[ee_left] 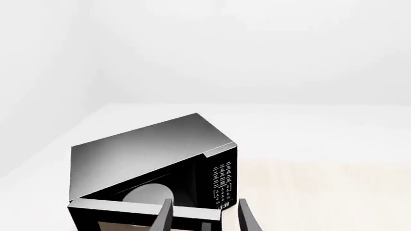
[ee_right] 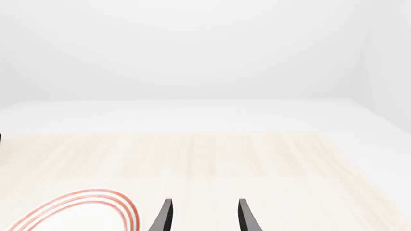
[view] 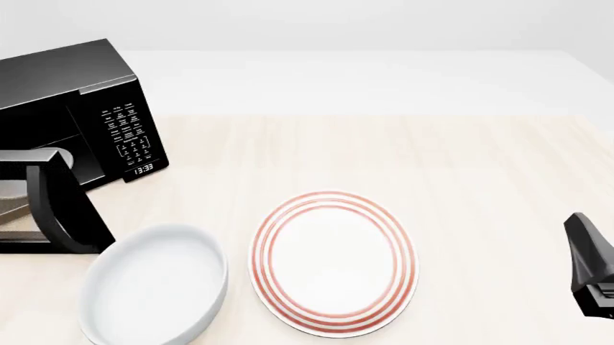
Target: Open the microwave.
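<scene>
At the worktop's (view: pixel 461 158) far left stands the microwave (view: pixel 72 86), its door (view: pixel 39 201) swung partly out, turntable (ee_left: pixel 146 195) showing. The left tool (ee_left: pixel 204 217), fingers apart, is clear of the door's edge; I'd judge it needs pulling wider. Far right, the right tool (ee_right: pixel 204 216) idles, fingers apart.

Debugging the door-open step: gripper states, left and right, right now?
Left gripper: open, fingers clear of the swung-out microwave door edge, not clamped.
Right gripper: open, holding nothing, above the table.
</scene>
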Action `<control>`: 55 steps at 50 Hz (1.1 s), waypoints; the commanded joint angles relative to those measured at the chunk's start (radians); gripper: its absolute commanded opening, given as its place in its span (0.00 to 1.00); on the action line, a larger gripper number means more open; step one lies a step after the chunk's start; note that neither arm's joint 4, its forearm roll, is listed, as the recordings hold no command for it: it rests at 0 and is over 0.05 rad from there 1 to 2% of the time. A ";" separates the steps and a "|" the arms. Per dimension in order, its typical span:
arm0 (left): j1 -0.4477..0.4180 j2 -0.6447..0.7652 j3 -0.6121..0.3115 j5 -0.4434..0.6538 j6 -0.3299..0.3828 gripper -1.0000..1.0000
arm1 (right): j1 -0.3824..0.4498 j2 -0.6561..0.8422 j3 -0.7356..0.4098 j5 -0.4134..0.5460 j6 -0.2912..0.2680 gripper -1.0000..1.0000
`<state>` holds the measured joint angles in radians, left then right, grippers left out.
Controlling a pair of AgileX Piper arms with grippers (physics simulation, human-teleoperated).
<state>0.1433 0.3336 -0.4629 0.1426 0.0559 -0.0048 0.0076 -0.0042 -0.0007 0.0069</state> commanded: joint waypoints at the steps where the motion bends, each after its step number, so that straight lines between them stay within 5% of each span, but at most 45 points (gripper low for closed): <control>1: -0.021 0.081 -0.099 0.019 0.023 1.00 | 0.000 0.000 0.000 0.000 0.000 1.00; 36: -0.089 0.407 -0.341 0.162 -0.035 1.00 | 0.000 0.000 0.000 0.000 0.000 1.00; 55: -0.101 0.541 -0.444 0.320 0.047 1.00 | 0.000 0.000 0.000 0.000 0.000 1.00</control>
<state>0.0507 0.8055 -0.8561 0.3917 0.0675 -0.0048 0.0076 -0.0042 -0.0007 0.0069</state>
